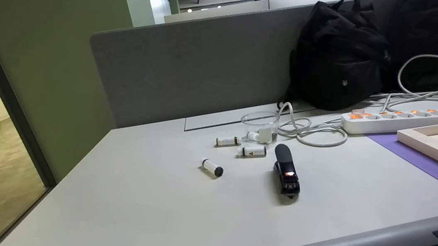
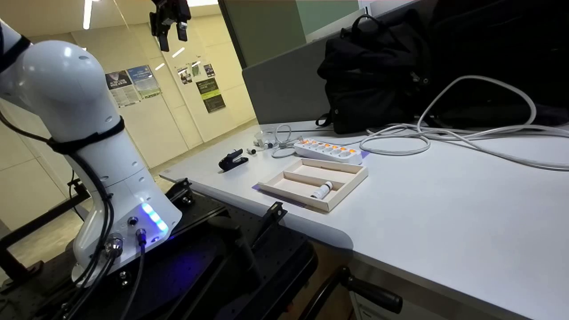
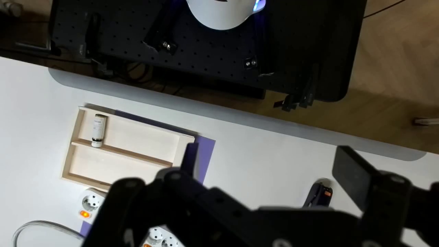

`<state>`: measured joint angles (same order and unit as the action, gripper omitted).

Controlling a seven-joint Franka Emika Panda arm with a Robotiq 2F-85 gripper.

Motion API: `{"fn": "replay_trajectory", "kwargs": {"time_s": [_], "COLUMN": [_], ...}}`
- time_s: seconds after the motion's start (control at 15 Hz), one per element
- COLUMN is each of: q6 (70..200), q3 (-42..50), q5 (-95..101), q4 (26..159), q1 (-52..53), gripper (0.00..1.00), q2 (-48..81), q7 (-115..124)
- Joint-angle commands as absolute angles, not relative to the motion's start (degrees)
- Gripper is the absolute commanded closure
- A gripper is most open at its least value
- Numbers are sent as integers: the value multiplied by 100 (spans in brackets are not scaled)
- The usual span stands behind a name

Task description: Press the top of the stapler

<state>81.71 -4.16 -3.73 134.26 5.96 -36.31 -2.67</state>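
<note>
While my gripper (image 3: 267, 151) hangs spread wide, I see the black stapler (image 1: 287, 171) on the white table (image 1: 130, 195) near small white cylinders (image 1: 252, 151), a gray partition (image 1: 192, 69) behind, posters (image 2: 144, 82) on a yellowish wall (image 2: 180, 133).

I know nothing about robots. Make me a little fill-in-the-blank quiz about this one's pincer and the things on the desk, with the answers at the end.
1. The pincer is not shut but ____.
2. The stapler on the desk is coloured ____.
3. The sheet sticking out from under the wooden tray is coloured ____.
4. The number of small bottles visible in the wooden tray is ____.

Missing words: open; black; purple; one.
</note>
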Motion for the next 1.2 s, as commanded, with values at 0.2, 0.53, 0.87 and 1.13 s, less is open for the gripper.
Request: {"fn": "replay_trajectory", "kwargs": {"time_s": [0.2, 0.53, 0.87, 1.13], "q6": [8162, 9712, 11731, 12911], "q3": [-424, -572, -999, -1498], "q5": [-376, -399, -496, -105], "q4": [13415, 13616, 13872, 13722], "q1": [586, 710, 1073, 1199], "gripper": [0, 0, 26, 55], "q2": [-3627, -3153, -2086, -994], "q7": [-270, -532, -487, 137]}}
